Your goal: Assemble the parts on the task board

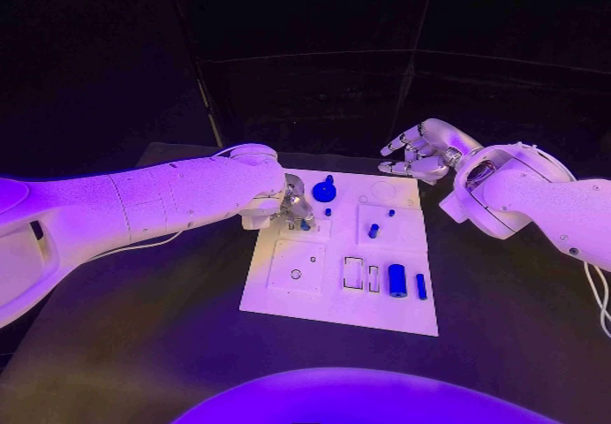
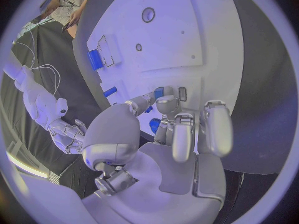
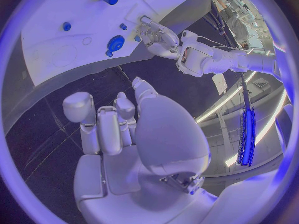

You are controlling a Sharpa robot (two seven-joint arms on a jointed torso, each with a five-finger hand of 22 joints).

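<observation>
**Left hand on the board's far-left corner, right hand idle off its far-right corner**

The white task board (image 1: 334,296) lies in the middle of the black table (image 1: 140,353). The left hand (image 1: 291,208) sits over the board's far-left part, at about 11 o'clock from the board's centre, with its fingers (image 2: 167,104) pointing down at the plate. In the left wrist view the fingertips are above the board beside a small blue piece (image 2: 159,92) and a small rectangular slot (image 2: 182,93); whether the hand pinches that piece or only touches it cannot be told.

Just beside this hand, toward 12 o'clock, stands a blue gear-like knob (image 1: 325,189). A small blue peg (image 1: 373,230) sits at about 2 o'clock from the centre, and a tiny blue dot (image 1: 391,213) lies just beyond it. Near the board's near-right corner, at about 5 o'clock, a blue cylinder (image 1: 397,280) lies flat with a thinner blue pin (image 1: 421,286) just beside it. Two rectangular slots (image 1: 353,272) lie to the cylinder's left, and a round hole (image 1: 296,274) sits at about 8 o'clock.

The right hand (image 1: 423,152) hangs above the table past the board's far-right corner, at about 1 o'clock, apart from the plate. Its fingers (image 3: 102,127) are loosely curled, slightly apart, and hold nothing.
</observation>
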